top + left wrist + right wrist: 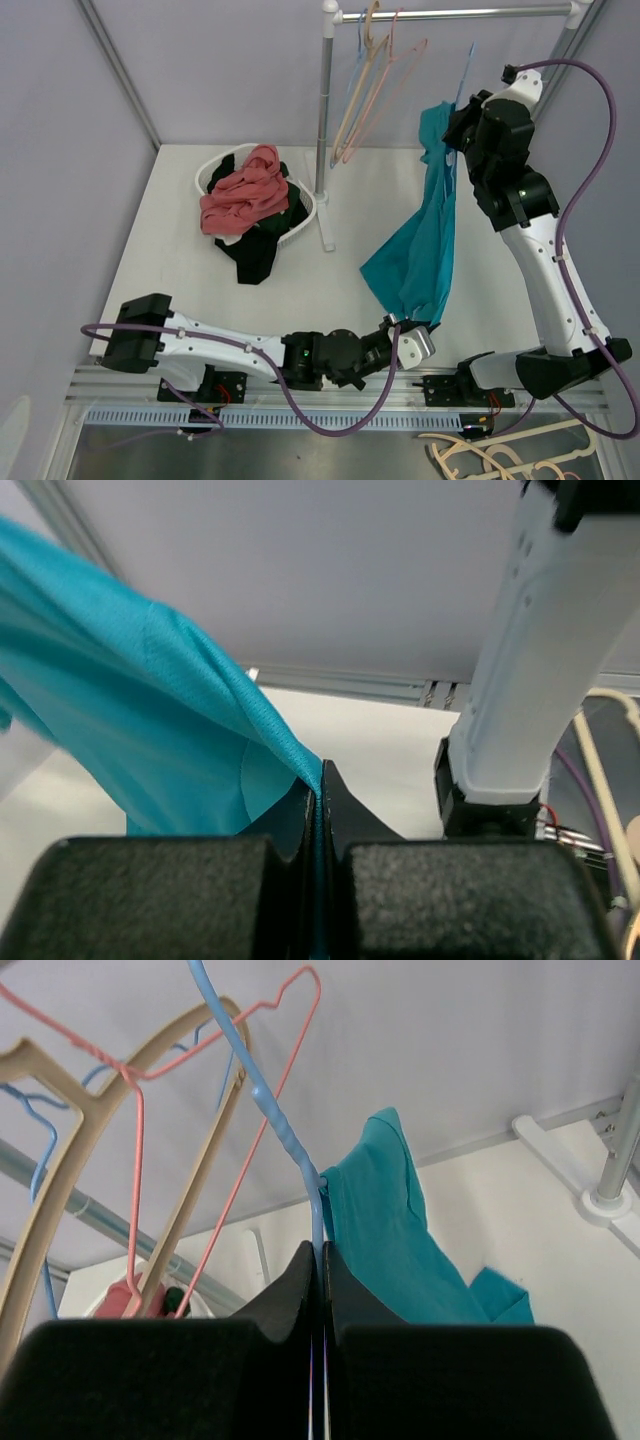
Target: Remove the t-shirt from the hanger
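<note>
1. Check the left gripper [320, 780] first. Its jaws are clamped together on the lower edge of the teal t-shirt [420, 235]. In the left wrist view the fabric runs diagonally down from the upper left into the seam between the two black fingers.
2. Check the right gripper [322, 1255]. Its jaws are closed on the neck of the blue hanger [265, 1100], just below the hook. The collar of the t-shirt lies against the right side of the fingers.
3. Locate the t-shirt. It is on the blue hanger, which the right gripper holds off the rail [450, 13]. From there the garment stretches down and forward to the left gripper, near the front edge of the table [170, 270] and close to the right arm's base. The cloth is drawn into a long diagonal fold between the two grippers.
4. Note the bare hangers on the rail to the left of the t-shirt: pink wire hangers [385, 90] and a beige hanger [368, 35].
5. Note the white basket [212, 168] on the table, left of the rack's upright pole [324, 120]. It holds a pink cloth [245, 190]. A black garment [255, 255] spills over its near side onto the table.
6. Note the spare beige hangers [500, 458] lying below the table's front edge, at the right.
</note>
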Controlling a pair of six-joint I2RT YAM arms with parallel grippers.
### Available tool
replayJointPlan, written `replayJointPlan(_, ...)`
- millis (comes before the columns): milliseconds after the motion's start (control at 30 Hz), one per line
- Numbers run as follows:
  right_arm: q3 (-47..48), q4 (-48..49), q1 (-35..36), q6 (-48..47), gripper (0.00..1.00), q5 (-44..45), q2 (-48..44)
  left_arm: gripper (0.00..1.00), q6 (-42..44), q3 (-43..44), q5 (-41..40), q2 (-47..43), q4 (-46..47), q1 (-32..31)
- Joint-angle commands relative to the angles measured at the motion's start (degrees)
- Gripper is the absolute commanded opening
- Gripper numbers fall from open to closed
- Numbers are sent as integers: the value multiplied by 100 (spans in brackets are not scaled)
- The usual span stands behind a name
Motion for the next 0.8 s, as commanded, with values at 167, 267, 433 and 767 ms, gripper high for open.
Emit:
replayJointPlan(167, 635, 455, -170, -97, 0, -140, -144, 1, -467, -609, -110, 246, 760, -23)
replayJointPlan(267, 757, 429, -310, -123, 0, -149, -119, 1, -563, -661, 181, 606, 927, -49)
replayJointPlan(433, 952, -168, -293, -18, 0, -623, -224, 1, -1020, -232, -268, 739, 317, 354)
replayJointPlan(767, 512, -1469, -38, -202, 0, -1326, -1252, 1, -2565, 3799, 1196, 1747, -4159, 3061)
